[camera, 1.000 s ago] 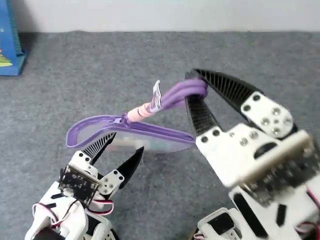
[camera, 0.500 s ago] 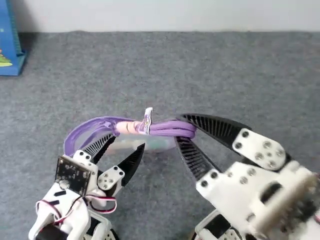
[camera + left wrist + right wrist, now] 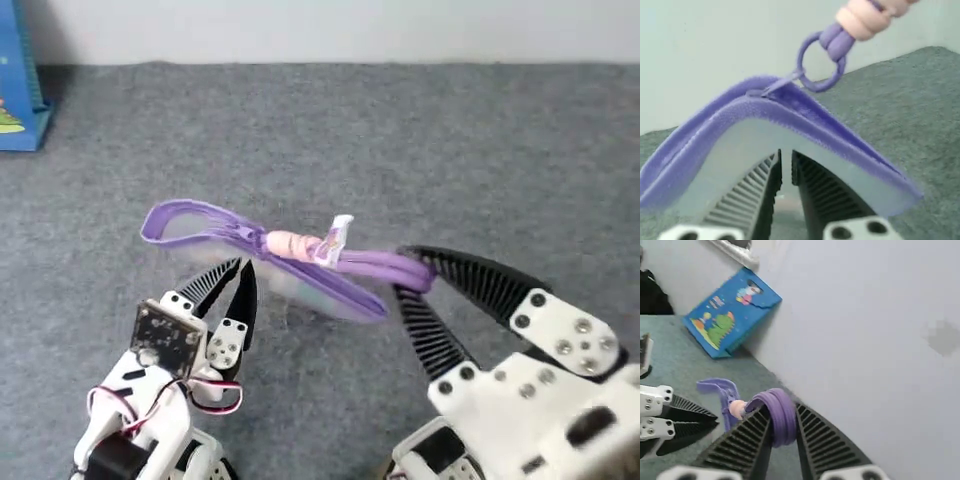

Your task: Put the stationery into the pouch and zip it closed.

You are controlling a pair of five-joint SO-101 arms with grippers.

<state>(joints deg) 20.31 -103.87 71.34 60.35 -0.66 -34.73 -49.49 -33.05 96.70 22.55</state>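
Observation:
A clear pouch [image 3: 312, 292] with a purple zip edge hangs tilted just above the grey mat. A pink sleeve [image 3: 290, 243] and a small white tag [image 3: 338, 236] join its zip pull to a purple strap [image 3: 375, 264]. My right gripper [image 3: 412, 272] is shut on the end of that strap [image 3: 780, 412], to the right of the pouch. My left gripper [image 3: 238, 272] is below the pouch's left half, with its fingers [image 3: 769, 172] nearly shut in front of the clear wall [image 3: 735, 145]. The zip ring [image 3: 815, 70] hangs above the purple seam. No loose stationery shows.
A blue printed box [image 3: 18, 80] leans at the far left corner of the mat, by the white wall [image 3: 850, 300]. The left arm's gripper [image 3: 690, 422] appears across from the right wrist camera.
The left gripper went from open to nearly shut in front of the pouch. The right gripper drew the strap toward the arms, then to the right, and the pouch swung with it.

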